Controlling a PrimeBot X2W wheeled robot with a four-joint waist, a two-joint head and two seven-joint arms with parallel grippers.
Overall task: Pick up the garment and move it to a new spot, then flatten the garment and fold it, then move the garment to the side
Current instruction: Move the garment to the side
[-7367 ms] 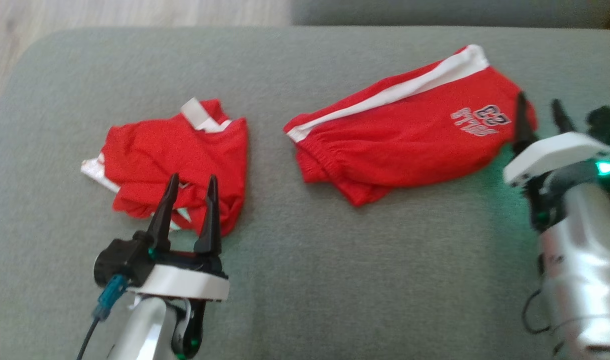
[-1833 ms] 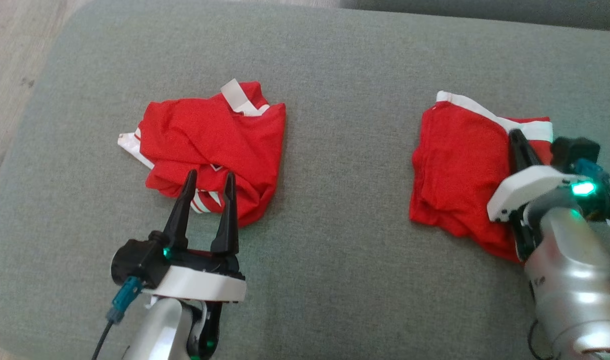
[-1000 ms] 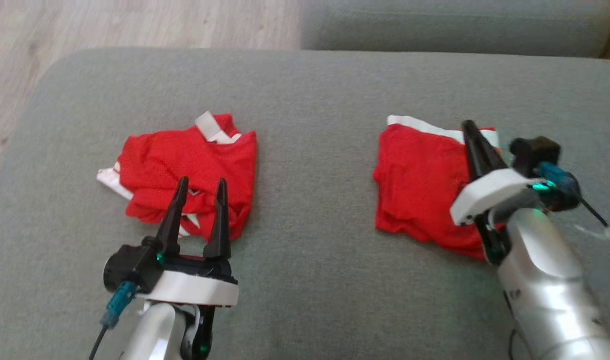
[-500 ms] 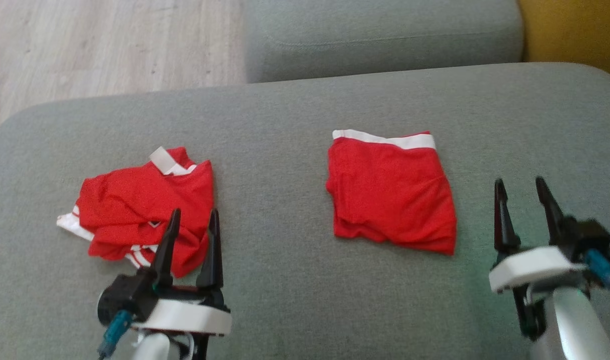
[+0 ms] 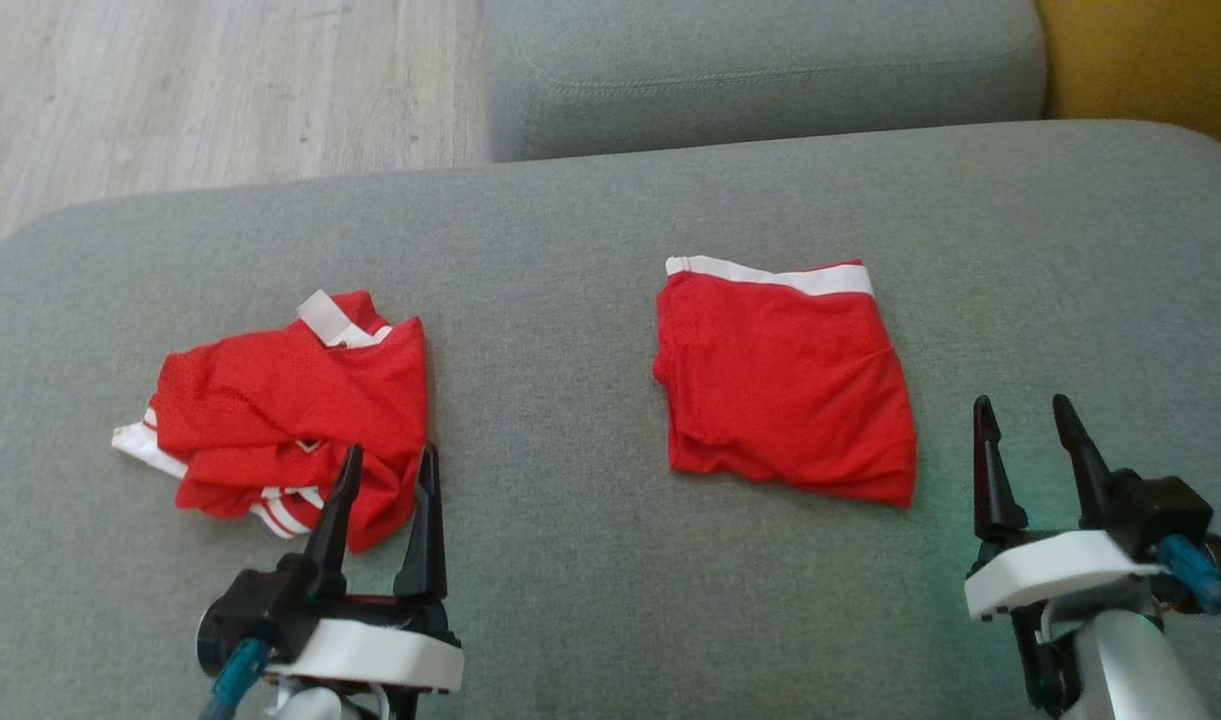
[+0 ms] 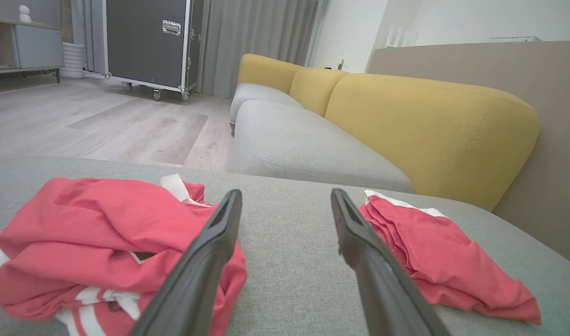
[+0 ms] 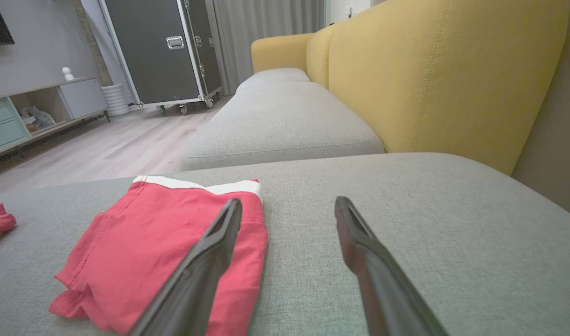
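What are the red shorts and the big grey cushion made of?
The folded red shorts look like soft knit fabric, matt, maybe cotton or polyester: they crease and lie limp. The grey cushion looks like coarse woven upholstery cloth: a speckled, grainy weave shows close up.

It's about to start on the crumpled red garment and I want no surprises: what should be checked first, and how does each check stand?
1. Left gripper open, holding nothing: ok.
2. Right gripper open, apart from the folded shorts: ok.
3. Folded shorts lying flat on the cushion: ok.
4. Crumpled garment flattened: not ok, it lies bunched.
5. Left fingers clear of the crumpled garment: cannot tell; they overlap its edge in the head view.
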